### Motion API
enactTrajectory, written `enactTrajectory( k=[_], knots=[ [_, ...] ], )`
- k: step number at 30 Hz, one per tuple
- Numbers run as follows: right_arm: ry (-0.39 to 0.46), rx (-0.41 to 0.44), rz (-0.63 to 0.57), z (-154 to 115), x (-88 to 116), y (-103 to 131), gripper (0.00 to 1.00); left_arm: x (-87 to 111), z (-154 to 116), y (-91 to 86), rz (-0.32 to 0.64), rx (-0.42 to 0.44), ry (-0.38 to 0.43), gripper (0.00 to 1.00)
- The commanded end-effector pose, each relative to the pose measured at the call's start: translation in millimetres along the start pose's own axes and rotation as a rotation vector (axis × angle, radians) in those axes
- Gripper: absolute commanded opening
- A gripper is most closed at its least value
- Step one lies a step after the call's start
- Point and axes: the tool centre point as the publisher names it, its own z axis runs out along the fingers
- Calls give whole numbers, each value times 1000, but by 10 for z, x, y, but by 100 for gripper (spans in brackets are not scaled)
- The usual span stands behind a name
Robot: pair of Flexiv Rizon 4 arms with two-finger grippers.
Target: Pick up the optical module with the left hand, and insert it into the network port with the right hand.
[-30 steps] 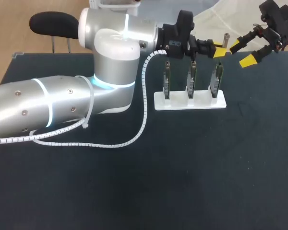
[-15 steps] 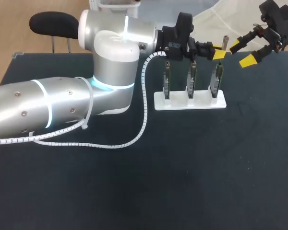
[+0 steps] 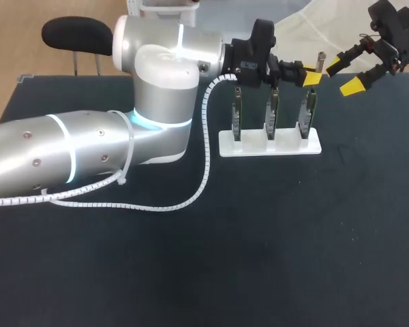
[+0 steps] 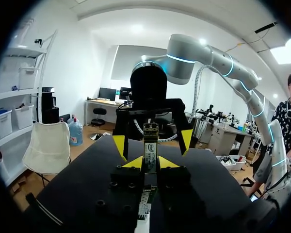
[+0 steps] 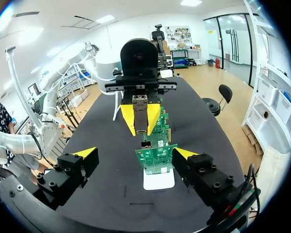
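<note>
The optical module (image 4: 149,147), a slim metal stick with a label, stands upright between the yellow tips of my left gripper (image 4: 150,163), which is shut on it. In the head view the left gripper (image 3: 311,77) holds the module (image 3: 320,59) above the rightmost of three green circuit boards (image 3: 307,110) on a white stand (image 3: 313,146). My right gripper (image 3: 343,75) hangs open just right of it, facing it. From the right wrist, the open right gripper (image 5: 135,154) frames the nearest board (image 5: 156,156), with the module (image 5: 140,116) beyond it.
The white stand (image 5: 158,180) sits at the far middle of the dark table (image 3: 273,245). My left arm's thick silver body (image 3: 88,146) and its white coiled cable (image 3: 157,204) cover the far part of the table's left half.
The left gripper with the module has shifted very slightly. The right arm has not moved.
</note>
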Motion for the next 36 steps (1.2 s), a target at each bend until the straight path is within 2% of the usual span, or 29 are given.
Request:
enactTrajectory(
  k=[1,20,26,31,36],
  knots=[
    [0,1,0,0,0,1,100,0,13,20,-1,3,3,0],
    [0,1,0,0,0,1,100,0,2,18,-3,1,10,0],
    [-4,81,-28,-219,17,-97,100,0,2,18,-3,1,10,0],
    [-10,106,-74,-349,-78,-166,100,0,2,18,-3,1,10,0],
    [-27,107,-111,-339,-226,-177,100,0,2,18,-3,1,10,0]
  ],
)
